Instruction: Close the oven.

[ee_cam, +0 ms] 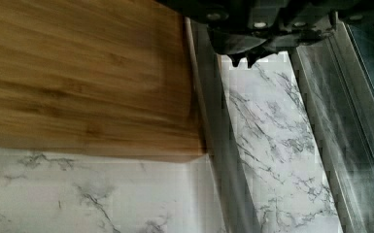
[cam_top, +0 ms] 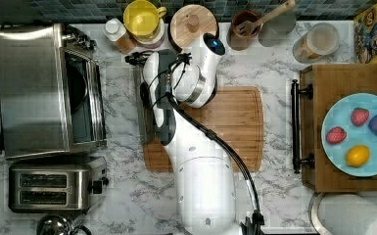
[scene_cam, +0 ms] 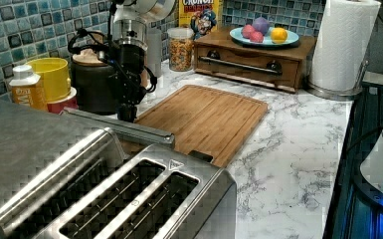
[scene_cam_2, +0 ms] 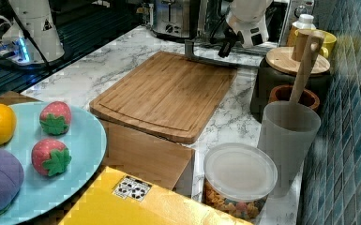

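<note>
The cereal box (scene_cam: 199,15) at the back of the counter in the left view carries red lettering reading "CRUNCH", with a second red word under it that seems to be "BERRIES". The white-capped bottle (scene_cam: 26,89) beside the yellow cup has a label whose print is too blurred to read. The toaster (scene_cam: 144,204) has a small triangle sign on its top.

White arm (cam_top: 203,181) (black cables) with dark tool (ee_cam: 243,57).
</note>
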`<state>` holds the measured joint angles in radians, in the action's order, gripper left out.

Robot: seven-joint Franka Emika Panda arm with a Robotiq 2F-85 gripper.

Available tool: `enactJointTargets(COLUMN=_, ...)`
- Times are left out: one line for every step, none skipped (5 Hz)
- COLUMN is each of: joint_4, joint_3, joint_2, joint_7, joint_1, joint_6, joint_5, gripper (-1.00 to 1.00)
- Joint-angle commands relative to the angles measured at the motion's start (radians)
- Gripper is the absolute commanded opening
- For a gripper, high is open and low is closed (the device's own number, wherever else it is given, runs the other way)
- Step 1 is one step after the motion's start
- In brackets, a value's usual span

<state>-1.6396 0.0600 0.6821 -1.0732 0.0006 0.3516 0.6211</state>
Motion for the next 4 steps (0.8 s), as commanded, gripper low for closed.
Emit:
enactJointTargets(joint_4=-0.039, joint_3=0.167, joint_2=-0.199, joint_7=-0.033, joint_1=0.091, joint_6=0.012, joint_5=0.133, gripper=-1.0)
enactJointTargets(joint_4=-0.002, joint_3=0.184, joint_2=-0.22, joint_7=-0.02, joint_1=0.104, joint_6=-0.001, joint_5=0.125, gripper=-1.0)
enactJointTargets(joint_4=0.037, joint_3=0.201, joint_2=-0.236, joint_7=-0.001, joint_1=0.127, joint_6=-0.014, joint_5=0.086, gripper=-1.0)
enactJointTargets(joint_4=0.098, joint_3=0.2, joint_2=-0.226, joint_7=0.078, joint_1=0.197, joint_6=0.0, joint_5=-0.037, gripper=-1.0)
